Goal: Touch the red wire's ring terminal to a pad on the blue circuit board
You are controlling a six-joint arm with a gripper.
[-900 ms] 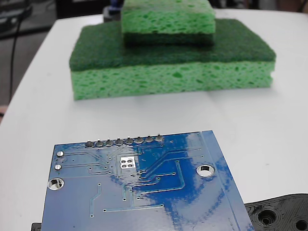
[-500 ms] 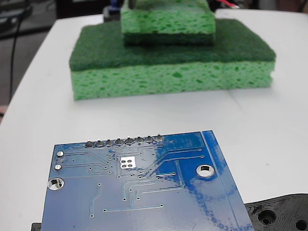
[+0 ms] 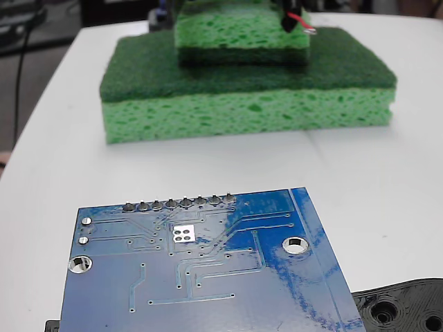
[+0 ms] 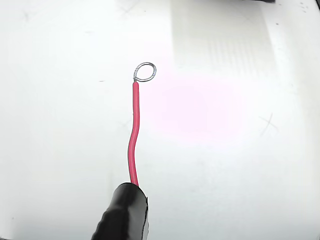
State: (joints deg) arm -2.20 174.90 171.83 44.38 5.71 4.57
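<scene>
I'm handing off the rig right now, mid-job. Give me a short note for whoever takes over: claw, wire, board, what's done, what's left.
Claw: its black finger shows at the bottom of the wrist view, closed on the red wire.
The red wire comes out of the black claw and ends in the ring terminal, hanging free over bare white table.
In the fixed view the wire tip is at the top, in front of the stacked green sponges, far from the blue circuit board.
The pad is untouched.
Left: bring the ring to the board and down onto the pad.
</scene>
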